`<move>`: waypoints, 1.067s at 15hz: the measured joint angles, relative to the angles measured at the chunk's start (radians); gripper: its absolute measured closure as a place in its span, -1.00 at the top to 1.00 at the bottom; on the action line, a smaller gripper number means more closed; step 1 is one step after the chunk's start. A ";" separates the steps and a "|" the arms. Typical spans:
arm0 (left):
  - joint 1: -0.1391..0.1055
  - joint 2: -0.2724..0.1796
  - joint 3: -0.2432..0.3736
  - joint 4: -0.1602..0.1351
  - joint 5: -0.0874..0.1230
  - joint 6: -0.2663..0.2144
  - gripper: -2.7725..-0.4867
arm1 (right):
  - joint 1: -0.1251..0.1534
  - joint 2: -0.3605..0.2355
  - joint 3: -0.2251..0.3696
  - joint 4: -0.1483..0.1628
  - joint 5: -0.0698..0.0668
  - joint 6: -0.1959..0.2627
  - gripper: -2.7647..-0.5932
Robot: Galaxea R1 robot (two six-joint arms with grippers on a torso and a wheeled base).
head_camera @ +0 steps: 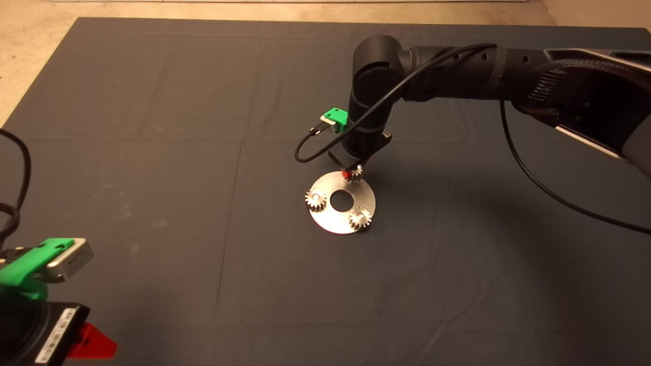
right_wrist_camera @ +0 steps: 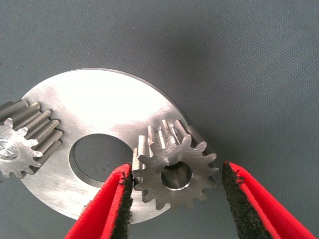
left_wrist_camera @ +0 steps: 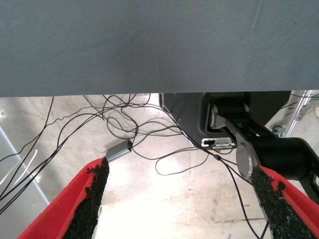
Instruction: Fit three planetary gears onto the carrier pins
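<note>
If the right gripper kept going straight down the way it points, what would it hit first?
Likely the third planetary gear between the right gripper's open fingers, then the carrier disc under it; whether the gear is fully seated is unclear.

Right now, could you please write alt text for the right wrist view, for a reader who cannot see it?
A small toothed gear sits on a shiny round disc between the right gripper's open red fingers; one finger's pad touches its teeth. A second gear shows at the disc's edge, on a dark mat.

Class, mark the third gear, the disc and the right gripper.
third gear (right_wrist_camera: 175,172), right wrist view, toothed top face.
disc (right_wrist_camera: 99,107), right wrist view, bare flat face.
right gripper (right_wrist_camera: 177,199), right wrist view, midway between fingertips.
</note>
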 joint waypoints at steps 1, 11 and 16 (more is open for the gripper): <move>0.000 0.000 0.000 0.000 0.000 0.000 0.35 | 0.000 -0.001 0.001 0.000 0.000 0.000 -0.35; 0.000 0.000 0.000 -0.002 0.000 0.000 0.36 | 0.002 -0.004 0.041 -0.006 0.000 0.000 -0.09; 0.000 0.000 0.000 -0.002 0.000 0.000 0.35 | 0.059 -0.021 0.086 0.005 0.001 0.005 0.18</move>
